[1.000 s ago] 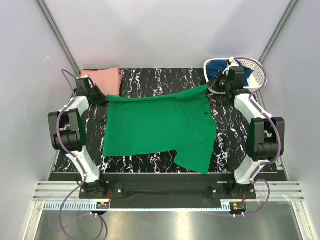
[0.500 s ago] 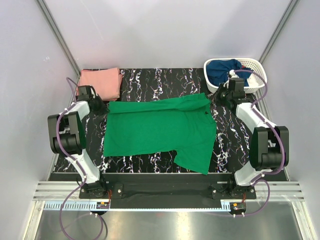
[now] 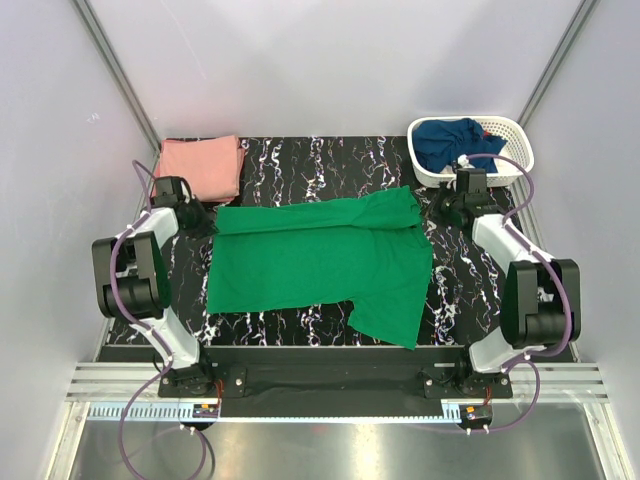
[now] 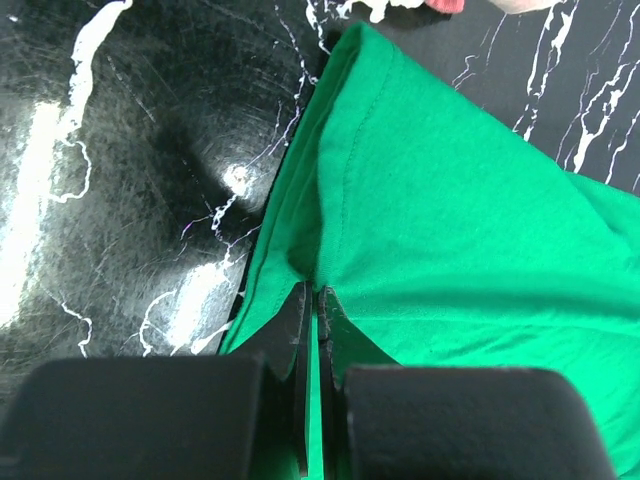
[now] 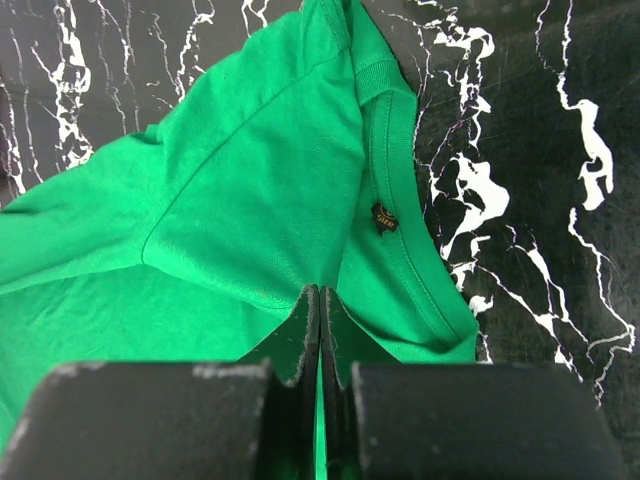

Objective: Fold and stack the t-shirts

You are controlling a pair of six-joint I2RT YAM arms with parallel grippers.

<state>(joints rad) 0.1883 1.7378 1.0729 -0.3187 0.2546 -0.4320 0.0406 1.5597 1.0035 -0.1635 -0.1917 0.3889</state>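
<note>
L gripper [image 4: 315,300] pinches the far-left edge of the bright green soft cotton t-shirt [image 3: 320,265] spread on the black marbled table [image 3: 300,160], R gripper [image 5: 320,300] pinches near its collar; far-edge fold looks underway, next prob. needs both to release w/o dragging.

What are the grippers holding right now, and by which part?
Both hold the green t-shirt: left gripper at its far hem corner, right gripper at a fold beside the collar.
</note>
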